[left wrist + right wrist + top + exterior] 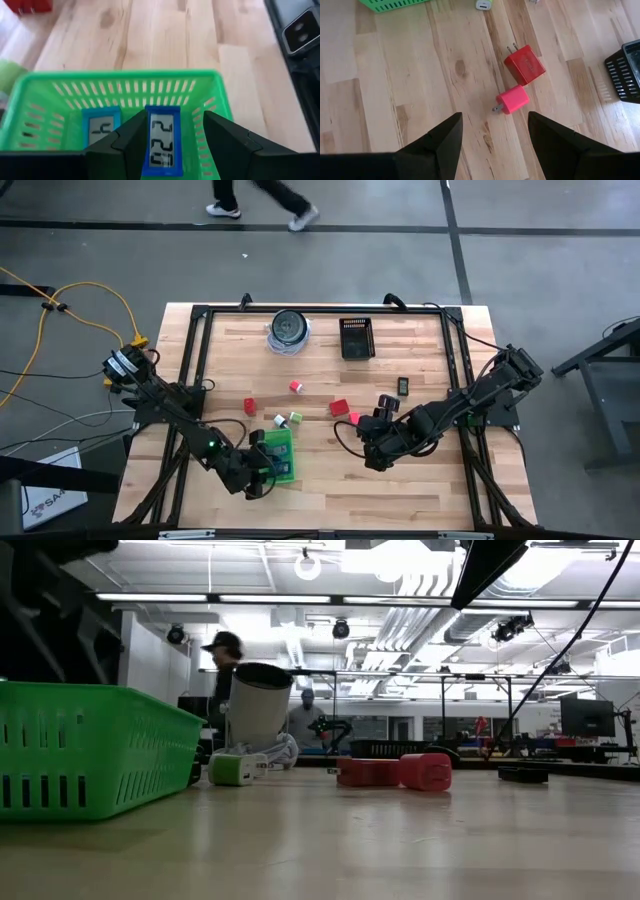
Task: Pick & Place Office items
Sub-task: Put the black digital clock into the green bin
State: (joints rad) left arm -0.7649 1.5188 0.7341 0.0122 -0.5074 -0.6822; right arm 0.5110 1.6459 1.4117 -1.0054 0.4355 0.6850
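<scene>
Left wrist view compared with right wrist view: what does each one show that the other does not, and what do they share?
Only the left wrist view shows two blue display pieces, both inside the green tray. Only the right wrist view shows the pink plug block, the red plug block and the open right gripper. Both show the tray and the wooden table.

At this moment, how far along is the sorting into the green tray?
Done: two blue display pieces already lie in the green tray. In hand: the left hand is over the tray with nothing between its fingers. Left: the red block, pink block and other small pieces sit on the table; the right hand hovers open near them.
</scene>
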